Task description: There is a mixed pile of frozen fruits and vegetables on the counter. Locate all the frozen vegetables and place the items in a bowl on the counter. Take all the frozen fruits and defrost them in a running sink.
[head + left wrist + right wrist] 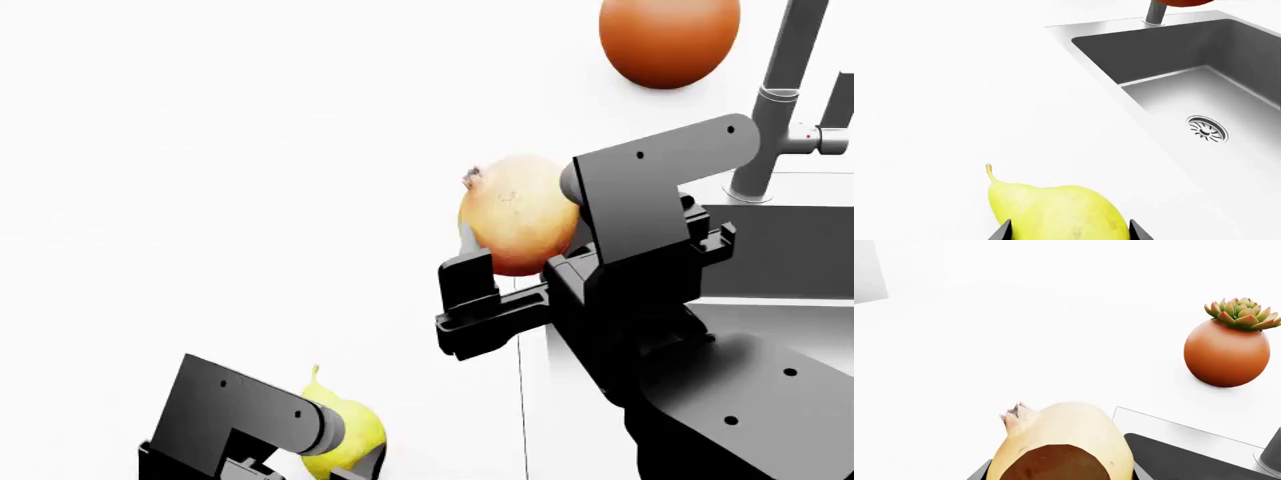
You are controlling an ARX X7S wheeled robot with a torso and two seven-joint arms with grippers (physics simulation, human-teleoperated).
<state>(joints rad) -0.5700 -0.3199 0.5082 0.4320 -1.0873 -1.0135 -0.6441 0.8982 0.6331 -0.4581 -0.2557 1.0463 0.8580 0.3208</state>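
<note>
My left gripper [1071,233] is shut on the yellow-green pear [1054,207], with a finger on each side; the pear's stem points away from the gripper. It shows low in the head view [350,432], over the white counter [240,200]. My right gripper [1061,473] is shut on the yellow-red pomegranate [1064,440], held above the counter by the sink's left edge [521,215]. The grey steel sink [1201,85] with its round drain [1206,129] lies beyond the pear. The faucet [781,90] stands at the back. The carrot, the eggplant and the bowl are out of view.
A round orange pot with a green succulent [1227,347] stands on the counter behind the sink, next to the faucet; it also shows in the head view [667,40]. The sink's corner [1181,455] lies just beside the pomegranate.
</note>
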